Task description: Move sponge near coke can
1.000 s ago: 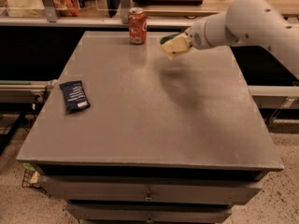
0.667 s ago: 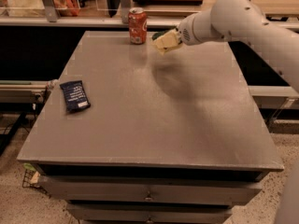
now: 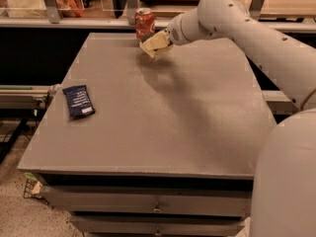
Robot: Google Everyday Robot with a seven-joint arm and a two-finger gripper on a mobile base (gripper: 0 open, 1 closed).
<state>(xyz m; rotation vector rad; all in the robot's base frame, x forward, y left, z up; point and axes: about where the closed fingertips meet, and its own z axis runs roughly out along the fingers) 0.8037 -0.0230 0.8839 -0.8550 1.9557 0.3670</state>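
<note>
The coke can (image 3: 144, 23), red-orange with a silver top, stands upright at the far edge of the grey table (image 3: 163, 117). My gripper (image 3: 159, 44) reaches in from the right on the white arm and is opening around the sponge (image 3: 154, 43), whose pale yellow foam shows. The sponge hangs just above the tabletop, immediately right of and in front of the can, nearly touching it. The sponge's green top is mostly hidden.
A dark blue flat packet (image 3: 78, 101) lies near the table's left edge. A counter with a rail (image 3: 74, 21) and bagged items runs behind the table. My white arm (image 3: 256, 38) crosses the far right corner. Drawers (image 3: 158, 206) sit under the front edge.
My gripper has carried the sponge leftward along the far side of the table, from well right of the can to right beside it, and a little lower.
</note>
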